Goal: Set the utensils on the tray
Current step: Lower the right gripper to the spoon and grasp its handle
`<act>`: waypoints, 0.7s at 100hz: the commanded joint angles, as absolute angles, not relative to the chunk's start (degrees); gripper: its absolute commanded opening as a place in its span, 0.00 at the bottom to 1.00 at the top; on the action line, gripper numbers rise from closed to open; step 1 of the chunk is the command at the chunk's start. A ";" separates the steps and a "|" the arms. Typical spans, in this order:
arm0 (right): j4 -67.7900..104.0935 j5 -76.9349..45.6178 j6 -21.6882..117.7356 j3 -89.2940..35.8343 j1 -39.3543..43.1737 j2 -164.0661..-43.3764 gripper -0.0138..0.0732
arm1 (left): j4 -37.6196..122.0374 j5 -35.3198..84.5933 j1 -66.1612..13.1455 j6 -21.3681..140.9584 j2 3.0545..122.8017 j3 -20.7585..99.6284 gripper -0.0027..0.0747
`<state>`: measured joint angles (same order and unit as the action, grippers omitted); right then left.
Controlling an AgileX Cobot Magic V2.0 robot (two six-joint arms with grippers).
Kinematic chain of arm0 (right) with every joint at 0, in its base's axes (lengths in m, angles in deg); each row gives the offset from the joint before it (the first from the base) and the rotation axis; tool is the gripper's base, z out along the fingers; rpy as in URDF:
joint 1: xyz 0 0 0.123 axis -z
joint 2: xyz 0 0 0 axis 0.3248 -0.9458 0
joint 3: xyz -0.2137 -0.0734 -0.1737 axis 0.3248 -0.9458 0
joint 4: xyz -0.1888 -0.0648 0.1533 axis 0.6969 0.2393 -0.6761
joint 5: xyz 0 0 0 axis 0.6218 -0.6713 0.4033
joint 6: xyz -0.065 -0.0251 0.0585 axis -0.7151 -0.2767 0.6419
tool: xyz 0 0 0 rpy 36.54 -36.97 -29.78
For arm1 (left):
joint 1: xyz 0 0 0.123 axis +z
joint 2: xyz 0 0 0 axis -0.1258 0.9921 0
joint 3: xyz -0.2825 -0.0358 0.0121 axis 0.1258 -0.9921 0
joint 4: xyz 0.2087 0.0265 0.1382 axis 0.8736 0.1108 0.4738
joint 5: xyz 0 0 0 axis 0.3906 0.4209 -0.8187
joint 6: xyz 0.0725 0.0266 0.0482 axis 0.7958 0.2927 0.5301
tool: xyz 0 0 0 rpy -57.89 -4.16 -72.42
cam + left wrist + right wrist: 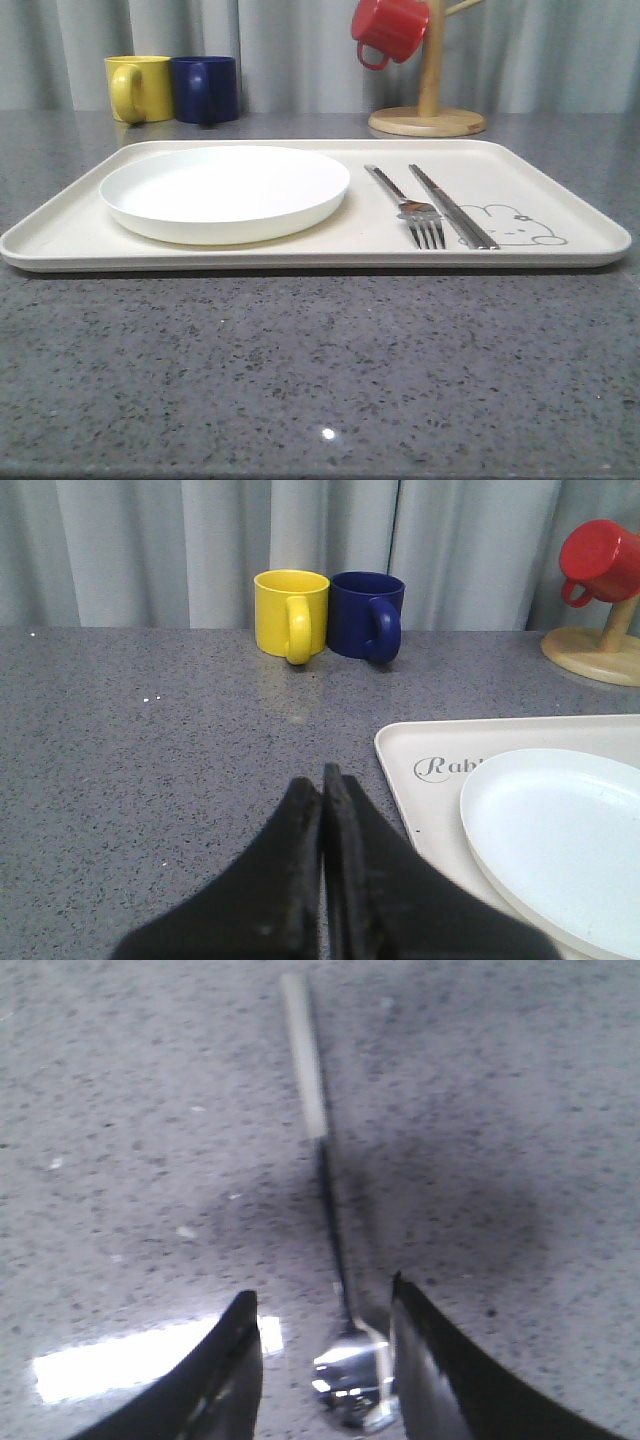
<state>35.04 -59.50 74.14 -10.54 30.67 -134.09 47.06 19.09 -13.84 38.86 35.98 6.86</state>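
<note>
Already the fork [420,214] and the chopsticks [452,205] lie on the tray [60,235], side by side to the right of the round white plate [224,190], so the judgement is that the spoon [340,1360] is the piece left to fetch. It rests on the grey bench [120,1110], off the tray, seen in the right wrist view. The right pincer [325,1360] hangs released just above it, one finger on each side of the shiny bowl, not yet touching it as far as the blur allows. The spoon's long axis runs straight away from the pincer, bowl nearest the fingers and the pale handle end farthest off, so the jaws already stand across that axis. To do the pick well, the pincer should probably close on the narrow neck just behind the bowl rather than on the rounded bowl itself, which could slip out, and come down until the tips almost meet the bench, since the spoon lies flat and thin. The left pincer [322,785] is clenched on nothing, hovering over bare bench beside the tray's corner.
</note>
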 commanded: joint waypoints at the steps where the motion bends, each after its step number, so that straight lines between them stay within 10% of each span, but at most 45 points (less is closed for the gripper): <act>1: 34.17 -56.73 70.69 -8.80 32.69 -132.51 0.53 | 46.53 14.40 -13.81 38.84 36.14 8.34 0.01; 70: 31.40 -53.60 68.52 -8.80 33.17 -140.37 0.53 | 46.53 14.40 -13.81 38.84 36.14 8.34 0.01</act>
